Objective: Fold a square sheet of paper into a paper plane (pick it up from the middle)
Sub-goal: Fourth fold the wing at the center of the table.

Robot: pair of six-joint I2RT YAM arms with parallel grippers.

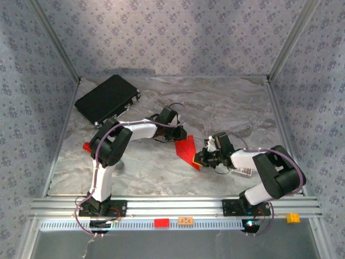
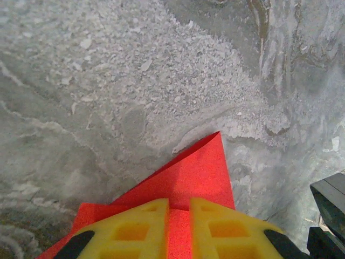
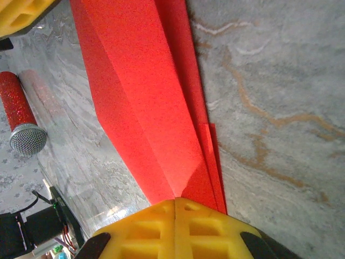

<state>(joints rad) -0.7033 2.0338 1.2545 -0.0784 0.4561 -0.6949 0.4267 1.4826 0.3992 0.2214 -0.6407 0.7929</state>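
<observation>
The left gripper is slightly open over one end of the red paper, and the right gripper pinches the other end. It looks thin, light and floppy, so grip its folded edges.

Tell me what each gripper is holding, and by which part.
Only the right gripper grips the folded red paper: the left gripper is slightly open over it, just behind a pointed corner, and the right gripper is shut on the far end, where the folded layers converge.
</observation>
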